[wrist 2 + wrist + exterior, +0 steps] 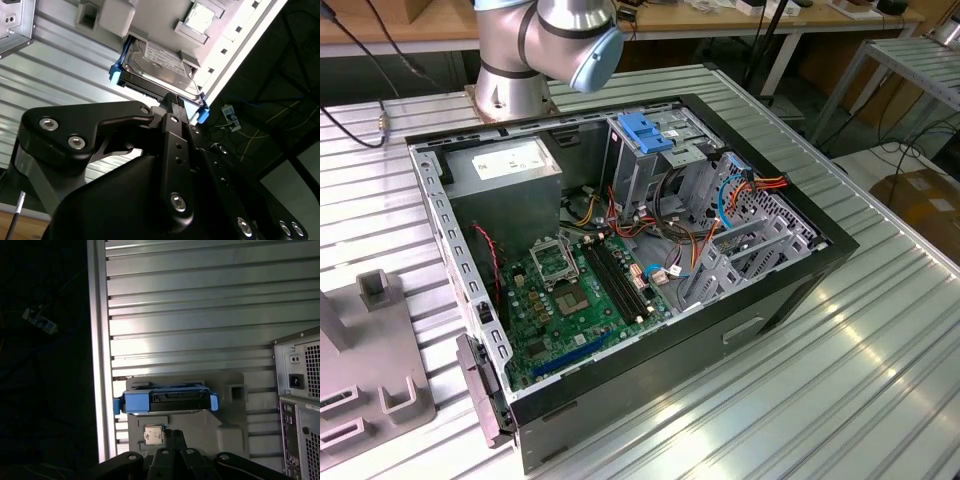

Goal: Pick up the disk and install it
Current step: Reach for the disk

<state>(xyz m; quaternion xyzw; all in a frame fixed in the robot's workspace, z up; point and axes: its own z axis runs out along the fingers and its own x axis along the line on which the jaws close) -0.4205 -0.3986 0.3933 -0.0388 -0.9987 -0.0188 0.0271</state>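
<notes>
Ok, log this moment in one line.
stage: pickup not done | disk: upright in grey holder | gripper: nearest disk | computer case: open

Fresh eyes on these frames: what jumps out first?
In the exterior view, the opened black computer case lies on the ribbed metal table, its green motherboard exposed and a blue plastic latch atop its metal cage. In both wrist views, the dark label-topped disk with blue side rails sits in a grey holder by the table edge, with the black gripper close to it.
</notes>
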